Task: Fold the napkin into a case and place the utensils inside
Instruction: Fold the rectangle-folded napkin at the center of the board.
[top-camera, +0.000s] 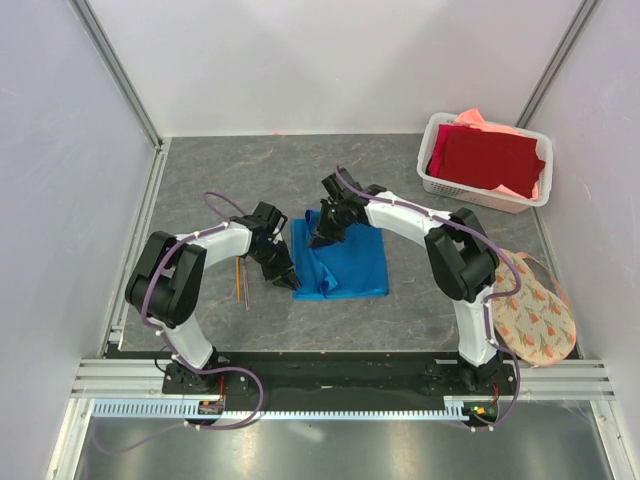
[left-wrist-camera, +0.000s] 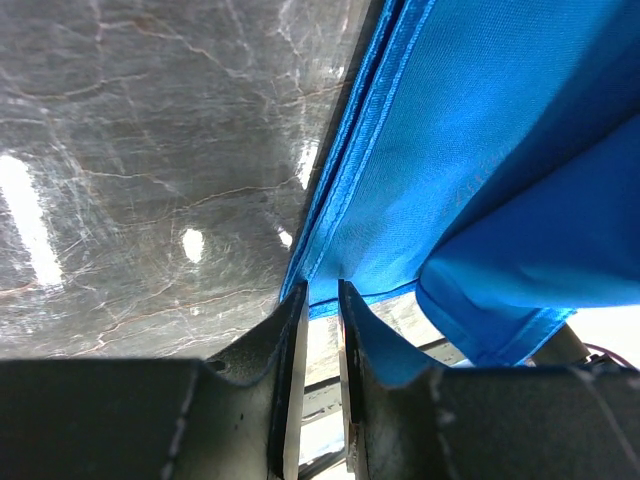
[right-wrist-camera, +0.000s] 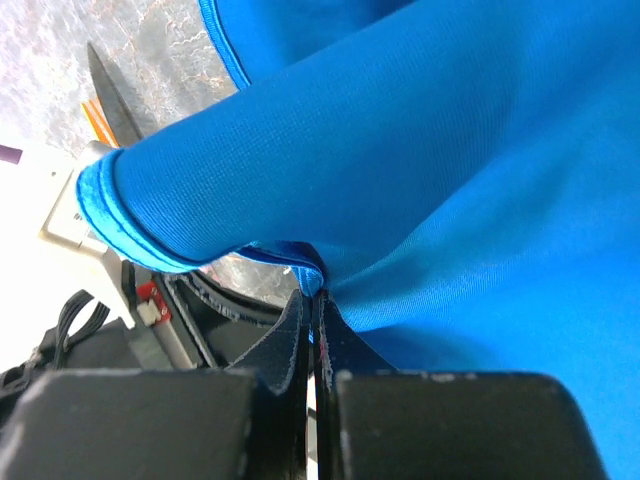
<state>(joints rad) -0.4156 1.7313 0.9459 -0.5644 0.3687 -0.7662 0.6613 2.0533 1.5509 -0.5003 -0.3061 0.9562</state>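
Our right gripper (right-wrist-camera: 312, 300) pinches a fold at the far-left edge of the napkin (top-camera: 350, 265), our left gripper (left-wrist-camera: 318, 295) stands narrowly parted at its near-left hem, though we cannot tell whether it holds the cloth, and the utensils (top-camera: 240, 278) lie just left of the napkin, nearest the left gripper.

Matt woven napkin (left-wrist-camera: 480, 150), glossy table (left-wrist-camera: 150, 150)

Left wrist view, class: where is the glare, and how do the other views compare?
Left wrist: white glare patches on the glossy grey marbled table. Right wrist: the bright blue cloth napkin fills the frame, left edge washed out white. Top external: evenly lit, sharp.
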